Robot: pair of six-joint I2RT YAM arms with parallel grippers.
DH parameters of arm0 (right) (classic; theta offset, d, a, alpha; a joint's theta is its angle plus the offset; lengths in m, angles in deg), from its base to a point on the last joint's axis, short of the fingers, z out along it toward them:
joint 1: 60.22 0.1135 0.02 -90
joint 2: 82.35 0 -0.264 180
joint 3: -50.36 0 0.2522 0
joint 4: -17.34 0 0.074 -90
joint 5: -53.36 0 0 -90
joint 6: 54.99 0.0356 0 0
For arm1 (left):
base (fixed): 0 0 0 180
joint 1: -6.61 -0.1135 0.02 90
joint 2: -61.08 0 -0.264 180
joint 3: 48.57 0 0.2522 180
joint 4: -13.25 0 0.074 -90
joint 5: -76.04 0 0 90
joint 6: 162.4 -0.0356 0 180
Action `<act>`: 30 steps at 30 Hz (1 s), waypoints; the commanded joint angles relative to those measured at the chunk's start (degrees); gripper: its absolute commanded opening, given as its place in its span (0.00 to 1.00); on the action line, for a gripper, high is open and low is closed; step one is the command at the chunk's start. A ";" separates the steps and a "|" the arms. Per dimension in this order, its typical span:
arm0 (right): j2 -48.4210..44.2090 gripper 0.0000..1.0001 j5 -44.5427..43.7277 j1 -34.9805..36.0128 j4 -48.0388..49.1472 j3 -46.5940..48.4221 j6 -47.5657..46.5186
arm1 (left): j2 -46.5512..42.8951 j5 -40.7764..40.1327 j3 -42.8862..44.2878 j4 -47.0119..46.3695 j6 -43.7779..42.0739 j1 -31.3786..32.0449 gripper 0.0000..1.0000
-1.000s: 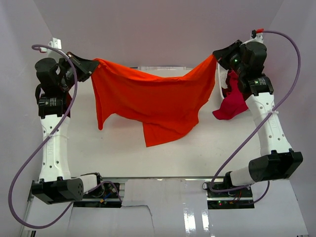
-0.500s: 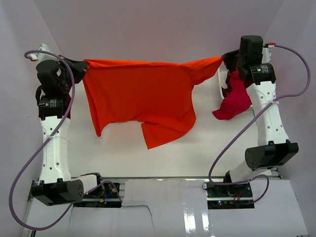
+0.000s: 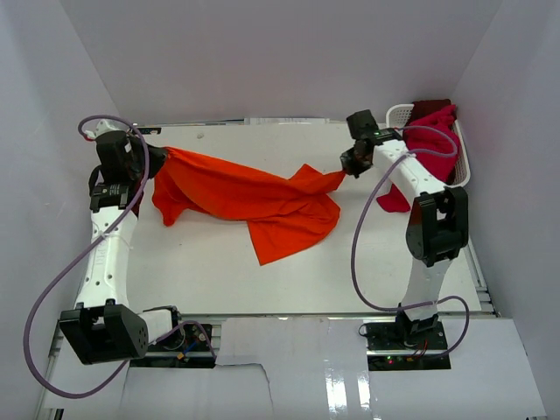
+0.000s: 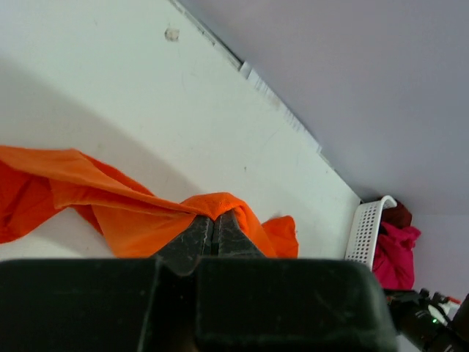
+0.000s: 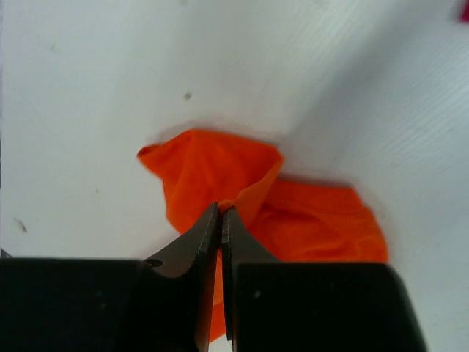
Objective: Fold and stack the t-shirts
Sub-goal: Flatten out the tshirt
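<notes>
While the orange t-shirt stretches in a rumpled band across the far half of the white surface, each arm pinches one end of it. The left tool is clamped narrow on the shirt's far-left end; in the left wrist view its fingertips meet on a bunched fold of orange cloth. The right tool is closed on the shirt's right end, and in the right wrist view its jaws stand almost together with a small peak of orange fabric between the tips. Between the two grips the cloth sags, and a loose flap spreads toward the near side, lying on the surface. At the far right corner a white lattice basket holds a crimson t-shirt, heaped up and spilling over its near edge beside the right arm. A darker red cloth shows at the basket's far end.
</notes>
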 commanded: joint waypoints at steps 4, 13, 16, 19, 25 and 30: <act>6.46 0.08 -5.73 5.29 -0.83 14.42 -6.34 | -0.05 0.63 -4.38 -6.45 -1.31 -0.22 0.00; 18.86 0.08 3.41 5.29 4.97 22.16 -9.34 | 9.97 1.16 -2.54 -8.91 -2.55 0.83 0.00; 19.57 0.08 6.84 5.29 10.22 19.10 -9.08 | 10.77 -0.95 -3.15 -10.67 -3.60 2.67 0.00; 19.13 0.11 8.69 5.81 16.73 16.28 -10.31 | 11.20 -2.89 -3.24 -11.37 -4.48 4.17 0.00; 17.11 0.17 10.36 5.99 25.37 13.64 -16.11 | 11.47 -3.15 -3.15 -11.81 -5.27 5.23 0.00; 17.99 0.42 18.53 5.55 29.49 14.25 -20.23 | 11.65 -3.07 -3.42 -11.99 -5.45 5.58 0.00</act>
